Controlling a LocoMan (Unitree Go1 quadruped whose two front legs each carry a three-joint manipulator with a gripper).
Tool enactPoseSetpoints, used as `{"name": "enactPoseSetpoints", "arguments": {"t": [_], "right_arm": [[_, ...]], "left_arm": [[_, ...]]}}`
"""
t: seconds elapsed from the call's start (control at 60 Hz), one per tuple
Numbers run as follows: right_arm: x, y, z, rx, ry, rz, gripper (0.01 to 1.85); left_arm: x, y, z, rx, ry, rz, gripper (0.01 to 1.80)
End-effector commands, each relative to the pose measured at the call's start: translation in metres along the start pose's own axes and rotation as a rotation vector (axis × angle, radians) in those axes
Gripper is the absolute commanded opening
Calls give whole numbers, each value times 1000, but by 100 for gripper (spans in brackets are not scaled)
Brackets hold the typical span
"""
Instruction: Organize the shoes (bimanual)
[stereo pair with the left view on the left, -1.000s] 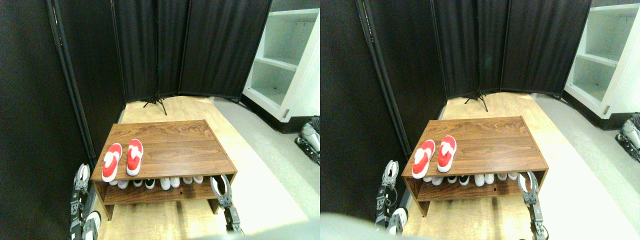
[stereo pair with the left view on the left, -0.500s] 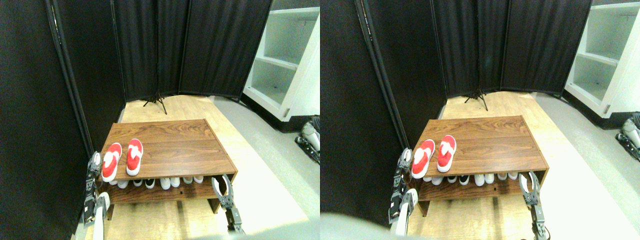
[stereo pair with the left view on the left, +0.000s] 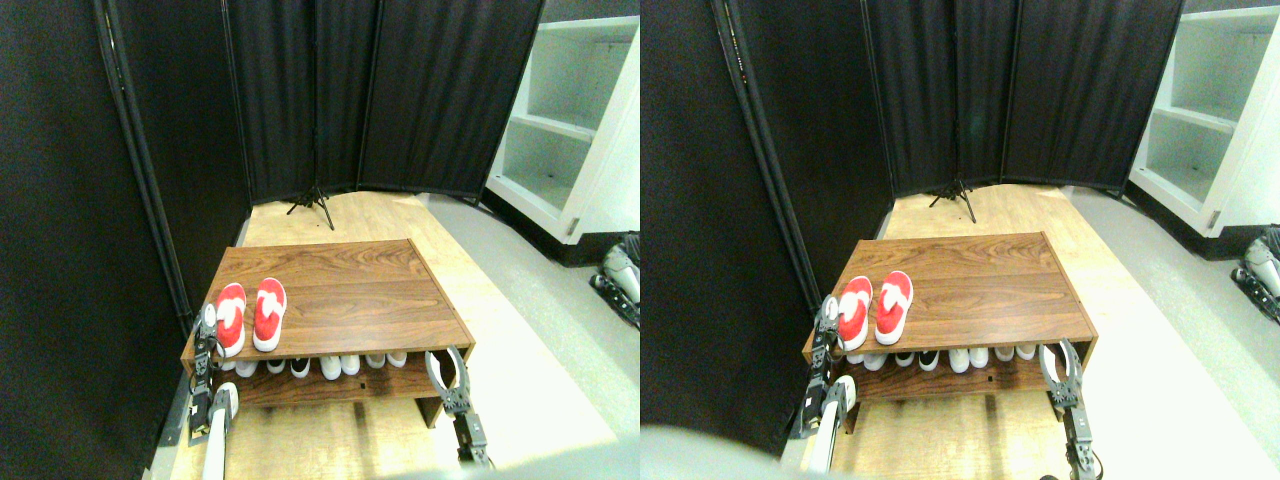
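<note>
The two red shoes (stereo pair with the left view on the left: 243, 317) lie side by side on the wooden surface (stereo pair with the left view on the left: 350, 300), at its front left corner, long axes running front to back with heels toward the front edge. The left shoe (stereo pair with the left view on the left: 229, 319) is the outer one, next to the surface's left edge; the right shoe (stereo pair with the left view on the left: 268, 313) lies just beside it, toward the surface's middle.

The left gripper (stereo pair with the left view on the left: 207, 330) stands at that same corner, its fingers against the outer shoe's left long side; whether they are apart or clamped cannot be told. The right gripper (stereo pair with the left view on the left: 446, 368) sits at the surface's front right corner, well apart from both shoes, fingers visibly spread and empty.

Judgement: the left arm is much the nearer. Any grasp should close across the shoe's narrow width, not along its length.
</note>
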Motion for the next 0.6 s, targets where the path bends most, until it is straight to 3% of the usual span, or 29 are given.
{"name": "enactPoseSetpoints", "arguments": {"t": [0.017,0.4,0.6], "right_arm": [[1,8,6,-7,-19,42,26],[1,8,5,-4,-28,39,27],[1,9,5,-7,-32,47,26]], "left_arm": [[0,-6,-11,18,43,-26,1],[-3,-24,-21,-59,99,-44,1],[-7,-30,-23,-65,95,-19,1]]}}
